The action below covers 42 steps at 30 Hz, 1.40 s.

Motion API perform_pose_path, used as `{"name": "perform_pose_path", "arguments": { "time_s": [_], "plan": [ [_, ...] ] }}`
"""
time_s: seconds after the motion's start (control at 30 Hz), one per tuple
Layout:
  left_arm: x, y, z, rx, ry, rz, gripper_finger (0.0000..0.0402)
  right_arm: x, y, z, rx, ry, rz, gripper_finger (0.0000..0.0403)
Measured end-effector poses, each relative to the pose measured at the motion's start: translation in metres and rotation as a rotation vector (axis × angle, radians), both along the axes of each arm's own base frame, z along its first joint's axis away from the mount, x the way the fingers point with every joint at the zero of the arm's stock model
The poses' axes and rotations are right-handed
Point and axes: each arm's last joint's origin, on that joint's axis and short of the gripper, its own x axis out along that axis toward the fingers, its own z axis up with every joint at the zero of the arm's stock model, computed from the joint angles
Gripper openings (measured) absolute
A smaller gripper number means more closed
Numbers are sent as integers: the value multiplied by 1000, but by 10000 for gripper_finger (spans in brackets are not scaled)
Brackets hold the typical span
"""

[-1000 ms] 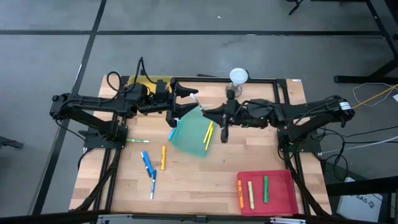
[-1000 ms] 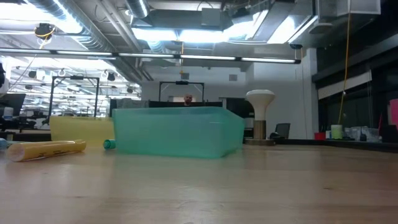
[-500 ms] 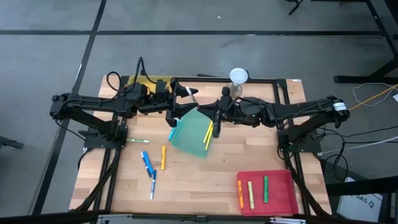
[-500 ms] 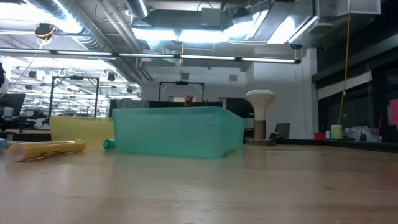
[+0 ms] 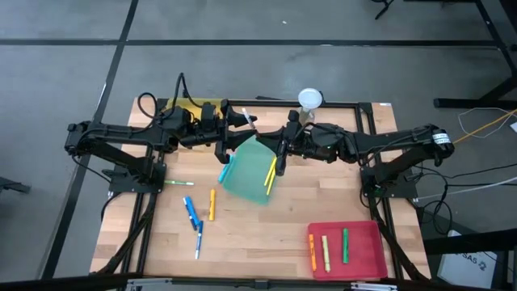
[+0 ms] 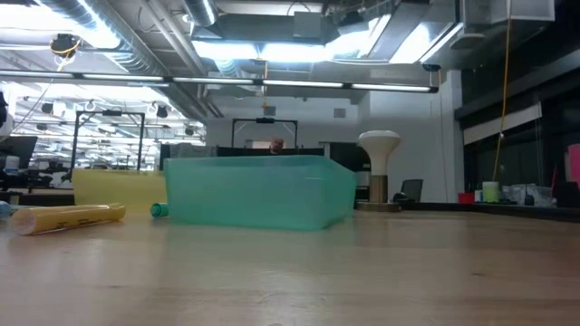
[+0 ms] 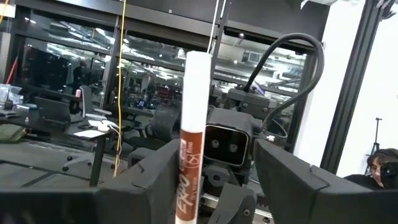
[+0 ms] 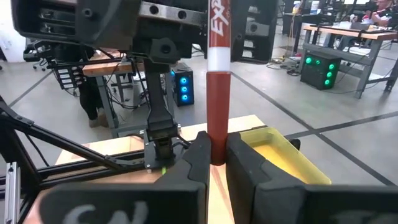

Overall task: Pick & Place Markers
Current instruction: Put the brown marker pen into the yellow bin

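A white-barrelled marker (image 7: 193,124) with a dark-red cap (image 8: 217,112) stands upright in the air, cap down, between my two grippers over the table's far middle (image 5: 247,120). My left gripper (image 5: 241,121) is open (image 7: 216,146), with the barrel close beside one finger. My right gripper (image 5: 281,152) faces it from the right and is shut on the marker (image 8: 217,155). Blue (image 5: 191,212), orange (image 5: 212,204) and green (image 5: 179,183) markers lie flat on the table. Yellow ones (image 5: 271,171) lie in the green tray (image 5: 246,178). My right gripper pinches the marker's red cap end (image 8: 217,134) between its two fingers, coming in level from the table's right, fingers across the marker. The marker stands upright and is lifted clear of the table. My left gripper: the barrel stands right against one finger (image 7: 165,177); whether it touches, I cannot tell.
The yellow tray (image 5: 190,105) sits at the far left edge. The red tray (image 5: 371,230) at the near right holds orange, yellow and green markers. A white lamp-like stand (image 5: 310,99) is at the far edge. The green tray (image 6: 258,192) shows in the low view.
My right gripper has moved from above the green tray toward the far edge and a little left, carrying the marker up to my left gripper. The left arm has kept its place.
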Motion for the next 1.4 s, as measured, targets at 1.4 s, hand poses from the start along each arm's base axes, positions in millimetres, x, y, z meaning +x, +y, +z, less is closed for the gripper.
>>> {"name": "perform_pose_path", "arguments": {
  "time_s": [1.4],
  "plan": [
    [0,0,-1,-4,11,3,31,0,1,0,45,-7,38,136]
  ]
}}
